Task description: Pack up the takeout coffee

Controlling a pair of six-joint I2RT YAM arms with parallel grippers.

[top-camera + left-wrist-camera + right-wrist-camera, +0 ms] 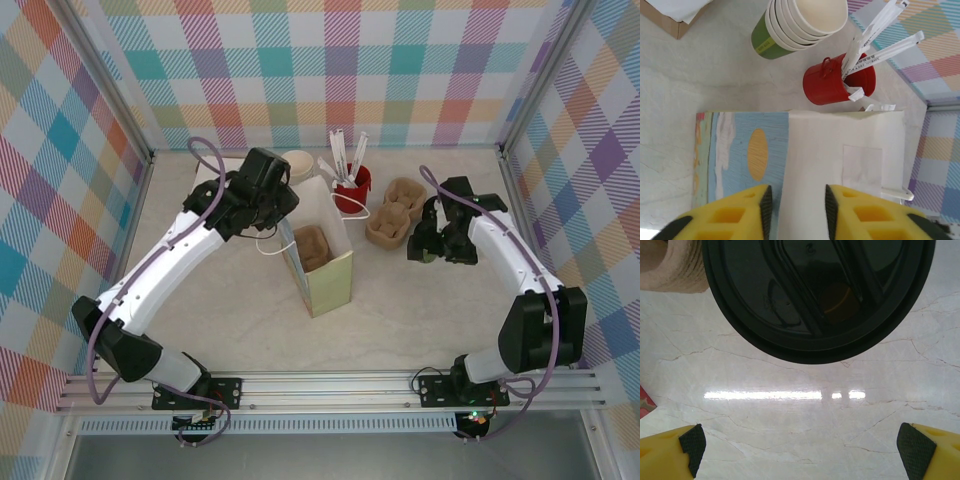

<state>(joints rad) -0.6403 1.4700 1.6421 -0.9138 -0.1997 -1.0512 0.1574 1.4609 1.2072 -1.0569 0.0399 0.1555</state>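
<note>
The takeout coffee's round black lid (815,295) shows large in the right wrist view, standing on the pale marble table. My right gripper (800,450) is open, its black pads (692,442) spread wide, short of the lid and not touching it. From above, the right gripper (432,245) hangs right of centre. The tall paper bag (330,285) stands open in the middle. My left gripper (798,210) is open, its yellow fingers (730,217) either side of the bag's (747,150) upper wall edge with a gap on both sides.
A brown pulp carrier (313,248) sits inside the bag. One more pulp carrier lies just left of the right gripper. A red cup of white sticks (832,82) and a stack of lidless green cups (790,30) stand behind the bag.
</note>
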